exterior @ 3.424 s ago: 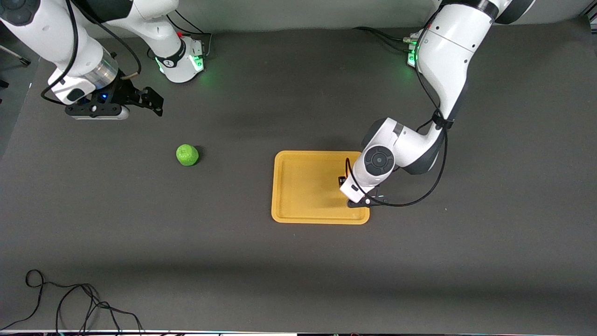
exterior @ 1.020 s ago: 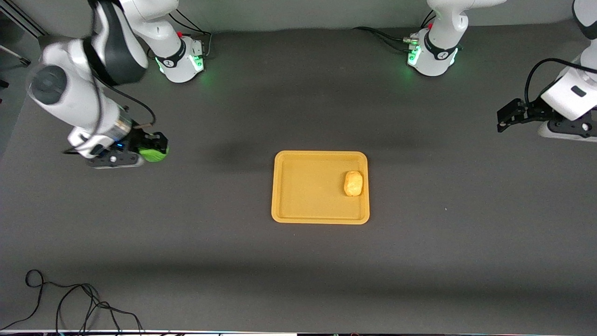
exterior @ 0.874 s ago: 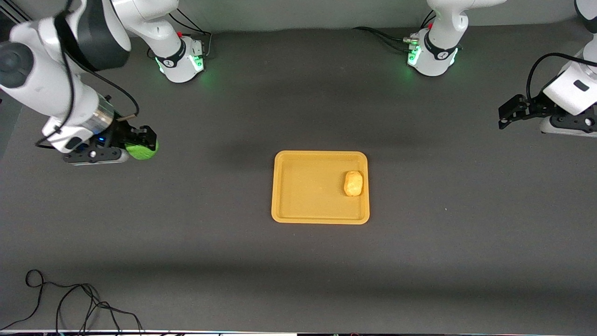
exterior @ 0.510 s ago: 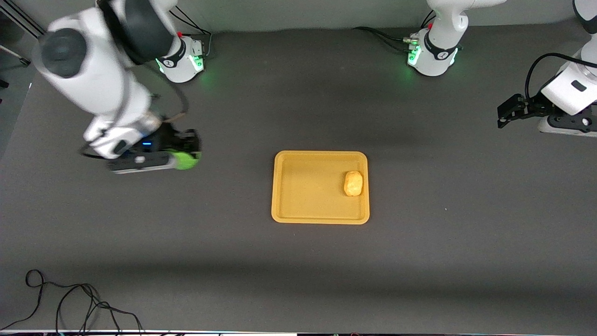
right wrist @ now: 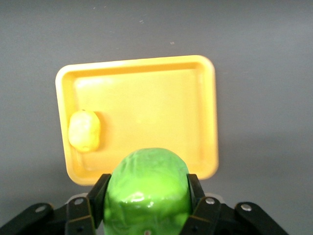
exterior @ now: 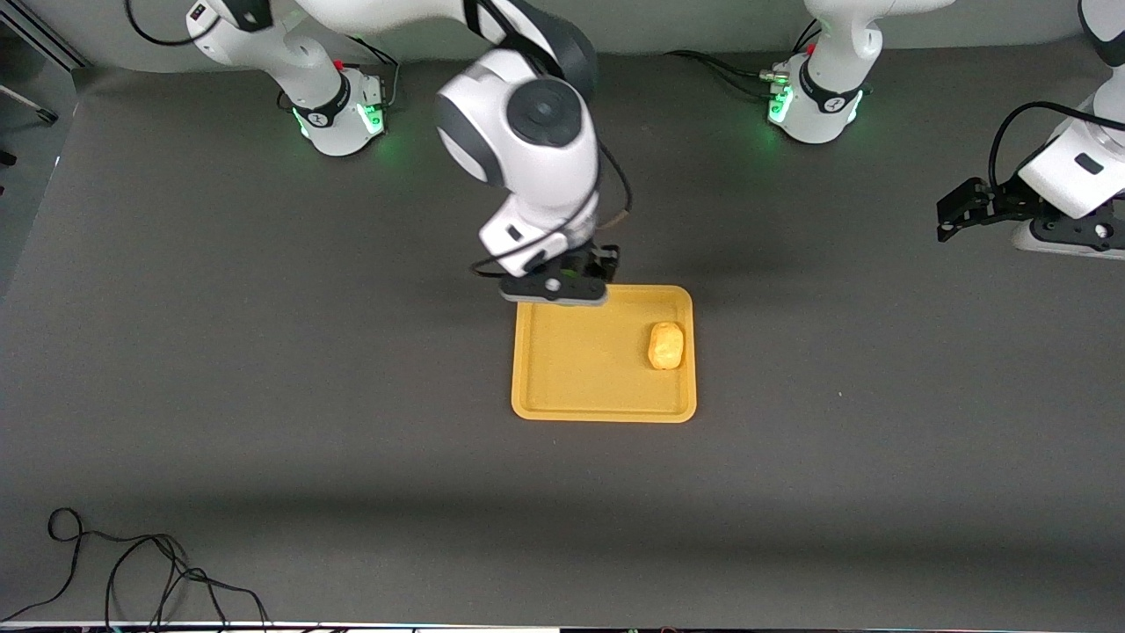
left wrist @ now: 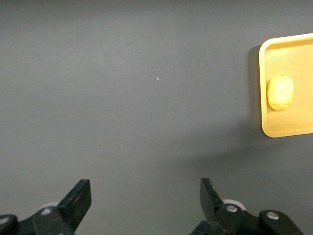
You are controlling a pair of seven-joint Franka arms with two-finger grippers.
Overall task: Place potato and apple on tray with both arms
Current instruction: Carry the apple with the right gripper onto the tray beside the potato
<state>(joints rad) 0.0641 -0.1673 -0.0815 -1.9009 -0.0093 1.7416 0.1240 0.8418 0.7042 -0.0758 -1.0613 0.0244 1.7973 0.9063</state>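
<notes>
**Apple's at the tray edge, open floor sits toward 5 o'clock**

So the right gripper (exterior: pixel 587 274) has the apple (right wrist: pixel 148 188) pinched between both fingers, clamped on the fruit's sides. From the front camera you can see only a sliver of the apple, the wrist blocks the rest. The gripper hangs over the tray (exterior: pixel 527 387) rim on the edge toward the robot bases, near the corner at the right arm's end.

The potato (exterior: pixel 665 345) is already lying in the tray, tucked against the rim at the left arm's end, its long axis running 12 to 6 in the front view.

The bit that matters: bare tray floor lies at roughly 5 o'clock from the gripper in the front view, and the potato is farther out, around 4 o'clock. I'd guess a short push toward the tray's middle and then down, with plenty of room clear of the potato. Release too early and the apple could land on the rim and roll off.

The left gripper (exterior: pixel 967 209) waits with fingers wide apart and nothing in them, over the table at the left arm's end, well apart from the tray.
</notes>
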